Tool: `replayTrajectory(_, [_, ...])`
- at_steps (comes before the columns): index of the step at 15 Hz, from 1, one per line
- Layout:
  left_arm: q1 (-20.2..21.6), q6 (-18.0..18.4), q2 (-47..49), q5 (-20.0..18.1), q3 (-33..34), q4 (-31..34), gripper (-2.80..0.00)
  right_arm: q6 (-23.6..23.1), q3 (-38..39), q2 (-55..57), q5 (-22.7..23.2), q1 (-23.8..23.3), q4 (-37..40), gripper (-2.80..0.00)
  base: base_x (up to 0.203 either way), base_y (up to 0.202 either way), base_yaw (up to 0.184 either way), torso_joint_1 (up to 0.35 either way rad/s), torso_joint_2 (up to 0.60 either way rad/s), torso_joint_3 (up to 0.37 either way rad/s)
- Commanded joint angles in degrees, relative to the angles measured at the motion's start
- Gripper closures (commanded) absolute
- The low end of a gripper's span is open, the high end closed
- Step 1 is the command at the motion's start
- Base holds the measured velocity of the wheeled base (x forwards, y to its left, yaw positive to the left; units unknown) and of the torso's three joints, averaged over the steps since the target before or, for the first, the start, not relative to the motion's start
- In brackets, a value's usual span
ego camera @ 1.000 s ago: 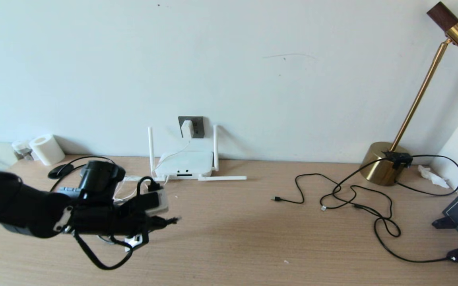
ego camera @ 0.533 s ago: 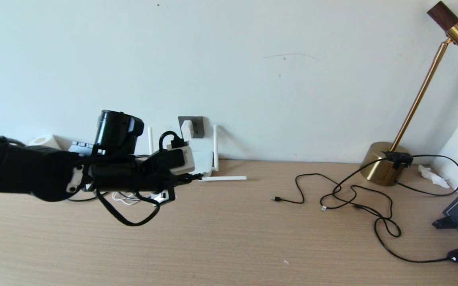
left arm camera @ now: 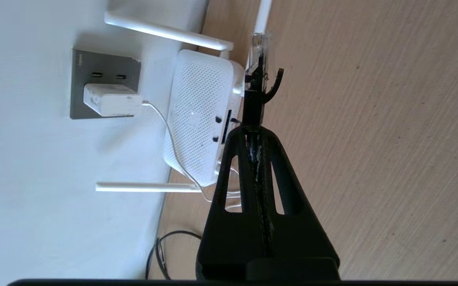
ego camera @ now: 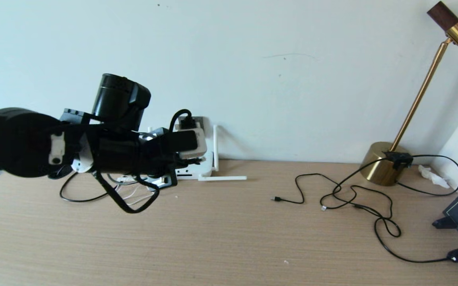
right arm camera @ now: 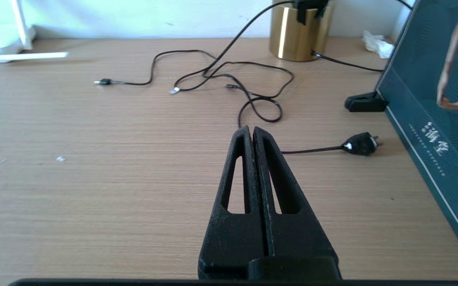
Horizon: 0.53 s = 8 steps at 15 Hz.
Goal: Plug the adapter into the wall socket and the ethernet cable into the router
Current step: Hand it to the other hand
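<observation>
My left gripper [left arm camera: 253, 129] is shut on the ethernet cable [left arm camera: 256, 85]. The cable's clear-tipped plug [left arm camera: 257, 43] sticks out past the fingertips. It hangs above the table just in front of the router [left arm camera: 199, 115], close to the router's dark port slots [left arm camera: 224, 127]. The adapter [left arm camera: 111, 100] sits plugged into the wall socket [left arm camera: 94, 71], and its thin white cord runs down over the router. In the head view the raised left gripper [ego camera: 192, 161] covers most of the router [ego camera: 191, 173] and the socket [ego camera: 203, 121]. My right gripper [right arm camera: 252, 130] is shut on nothing, low over bare table.
Thin black cables [ego camera: 352, 194] with small plugs sprawl over the right half of the table. A brass lamp base [ego camera: 382, 169] stands at the wall. A dark blue bag [right arm camera: 431, 103] stands at the right edge. A black mains plug [right arm camera: 360, 143] lies near it.
My left arm has risen and moved forward and right toward the wall, carrying the ethernet plug. It now hides the socket and most of the router in the head view.
</observation>
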Motion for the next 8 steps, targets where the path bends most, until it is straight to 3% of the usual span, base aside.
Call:
replayTrajectory(1, [-2.07, -0.38, -1.41, 0.16, 1.57, -1.67, 0.0, -0.45, -0.05, -0.02, 0.11, 0.02, -0.16, 0.0, 0.0, 0.0, 0.0, 0.0, 0.0, 0.0])
replayTrajectory(3, [-2.31, -1.1, -2.35, -0.22, 4.45, -4.26, 0.0, 0.4, -3.69, 0.23, 1.69, 0.04, 0.02, 0.0, 0.0, 0.0, 0.0, 0.0, 0.0, 0.0])
replayTrajectory(4, [-2.24, -1.48, -3.67, -0.25, 7.44, -5.89, 0.0, 1.85, -8.4, 1.5, 4.8, 0.04, 1.0, 0.0, 0.0, 0.0, 0.0, 0.0, 0.0, 0.0])
replayTrajectory(6, [-2.19, -2.11, -7.09, -0.28, 11.46, -8.02, 0.0, 5.89, -13.92, 9.29, 12.04, 0.04, 4.05, 0.0, 0.0, 0.0, 0.0, 0.0, 0.0, 0.0])
replayTrajectory(8, [-2.35, -2.16, -8.76, -0.41, 12.01, -8.33, 0.0, 12.79, -16.8, 19.17, 22.76, 0.04, 4.92, 0.0, 0.0, 0.0, 0.0, 0.0, 0.0, 0.0])
